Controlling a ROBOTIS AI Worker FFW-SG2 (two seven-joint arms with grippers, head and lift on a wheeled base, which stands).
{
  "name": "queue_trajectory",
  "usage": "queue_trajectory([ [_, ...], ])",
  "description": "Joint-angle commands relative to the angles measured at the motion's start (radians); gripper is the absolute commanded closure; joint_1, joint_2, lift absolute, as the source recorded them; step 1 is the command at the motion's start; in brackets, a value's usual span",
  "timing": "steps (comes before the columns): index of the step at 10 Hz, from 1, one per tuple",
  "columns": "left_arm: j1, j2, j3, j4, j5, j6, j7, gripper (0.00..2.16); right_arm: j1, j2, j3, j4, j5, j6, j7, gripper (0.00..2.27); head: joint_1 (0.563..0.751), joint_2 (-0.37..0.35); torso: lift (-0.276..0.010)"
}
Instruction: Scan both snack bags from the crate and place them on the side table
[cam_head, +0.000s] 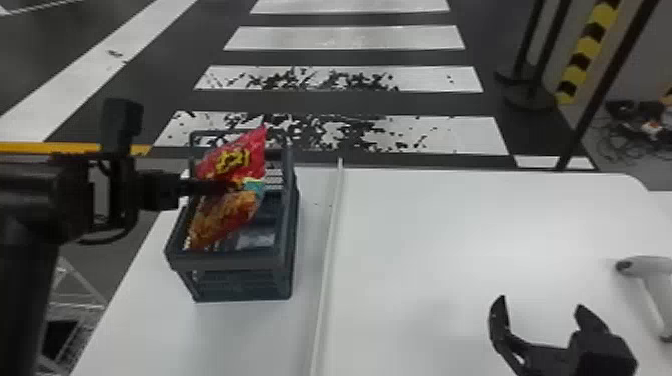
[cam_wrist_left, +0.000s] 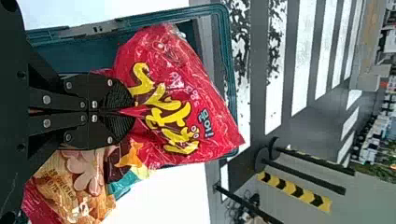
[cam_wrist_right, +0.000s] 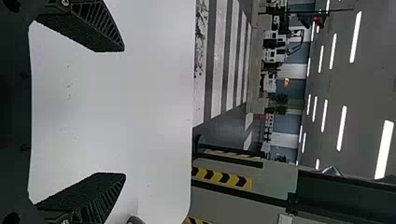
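Observation:
My left gripper reaches in over the dark crate from the left. It is shut on a red snack bag with yellow lettering, tilted at the crate's opening. In the left wrist view the gripper pinches the red bag; a brown-and-gold printed part bulges beside the fingers, and I cannot tell whether it belongs to the same bag. My right gripper is idle above the table's near right, open and holding nothing; its own wrist view shows this gripper with fingers wide apart.
A white handheld scanner lies at the right edge of the white table. A raised pale strip runs front to back between the crate and the right side. Dark posts stand beyond the table.

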Motion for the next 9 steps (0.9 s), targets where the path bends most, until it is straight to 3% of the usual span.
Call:
queue_trajectory([
  [1,0.011,-0.011,0.033,0.009,0.056,-0.018,-0.002,2.00,0.000,0.002,0.003,0.000,0.002,0.000,0.000,0.03,0.695,0.081,-0.095],
  [3,0.024,-0.012,0.038,0.025,0.056,-0.034,0.002,2.00,-0.005,0.002,0.006,0.000,0.004,0.000,0.001,0.03,0.695,0.078,-0.095],
  [5,0.049,-0.021,0.058,0.015,0.102,-0.064,0.008,2.01,-0.003,0.002,0.006,0.000,0.004,0.000,0.000,0.03,0.695,0.082,-0.095],
  [7,0.043,-0.052,0.090,0.002,0.207,-0.074,0.050,2.00,-0.003,0.002,0.011,-0.003,0.008,0.003,0.000,0.03,0.695,0.076,-0.095],
  [9,0.035,-0.080,0.115,-0.034,0.257,-0.071,0.085,2.00,0.000,0.003,0.012,-0.005,0.010,0.009,0.000,0.03,0.695,0.059,-0.095],
])
